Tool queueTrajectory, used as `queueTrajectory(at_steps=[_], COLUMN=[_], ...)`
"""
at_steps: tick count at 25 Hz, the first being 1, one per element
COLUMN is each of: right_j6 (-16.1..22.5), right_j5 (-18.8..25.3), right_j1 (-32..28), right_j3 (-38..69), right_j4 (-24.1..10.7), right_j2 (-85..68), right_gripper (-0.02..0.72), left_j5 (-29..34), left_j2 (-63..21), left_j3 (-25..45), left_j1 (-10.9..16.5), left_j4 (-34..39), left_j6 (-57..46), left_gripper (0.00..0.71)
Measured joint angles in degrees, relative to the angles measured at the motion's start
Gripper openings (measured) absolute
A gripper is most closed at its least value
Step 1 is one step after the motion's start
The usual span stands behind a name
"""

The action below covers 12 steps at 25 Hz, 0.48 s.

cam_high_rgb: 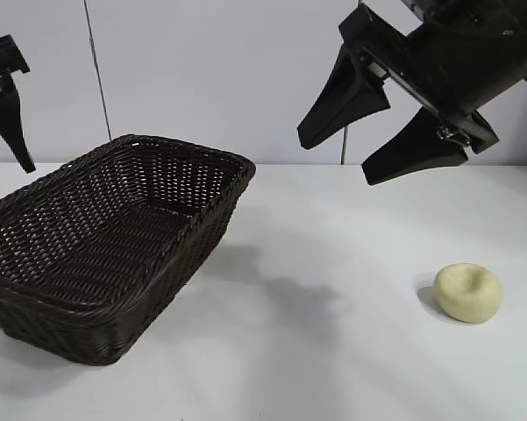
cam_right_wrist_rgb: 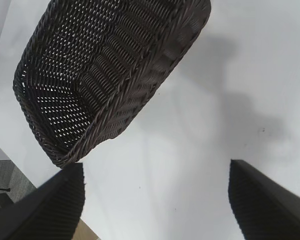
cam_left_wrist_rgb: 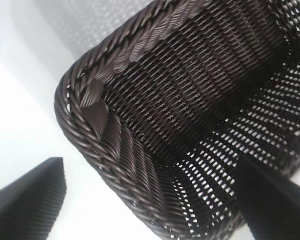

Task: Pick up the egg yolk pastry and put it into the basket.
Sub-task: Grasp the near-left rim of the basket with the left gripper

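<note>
The egg yolk pastry (cam_high_rgb: 468,292) lies on the right, alone on the white counter (cam_high_rgb: 333,351), dimple up, below the right hand (cam_high_rgb: 381,132) and a little toward the camera from it. That hand hangs in the air with its two black fingers spread wide and nothing between them, aimed downward and toward the middle of the counter rather than at the bun; its own wrist view shows only bare counter and the basket, not the pastry.

The step in hand looks like the reach. To do it well, the right hand should swing out over the bun, point straight down, and descend with one finger on each side of the rounded body, closing gently since a soft pastry would dent or squirt out under a hard pinch.

The basket (cam_high_rgb: 105,246) sits well apart from the right hand, across the counter, empty and tilted open. The left hand (cam_high_rgb: 7,105) hovers by its far corner, fingers apart and empty, and should stay clear of the drop.
</note>
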Motion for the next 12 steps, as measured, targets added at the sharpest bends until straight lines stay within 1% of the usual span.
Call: queueTrajectory(at_steps=[3,7,12], right_j6=[0.0,0.0,0.0], right_j5=[-0.07,-0.07,-0.07], right_j1=[0.0,0.0,0.0], right_j3=[0.0,0.0,0.0], right_j4=[0.0,0.0,-0.02], right_j2=[0.0,0.0,0.0], right_gripper=[0.571,0.571,0.571], left_j5=[0.22,-0.07,-4.57], left_j2=[2.58,3.29,3.42], left_j3=[0.13,1.35,6.09], left_j1=[0.0,0.0,0.0], left_j4=[0.0,0.07,0.07], left_j6=[-3.18,-6.85,-12.61], left_gripper=[0.658,0.658,0.658])
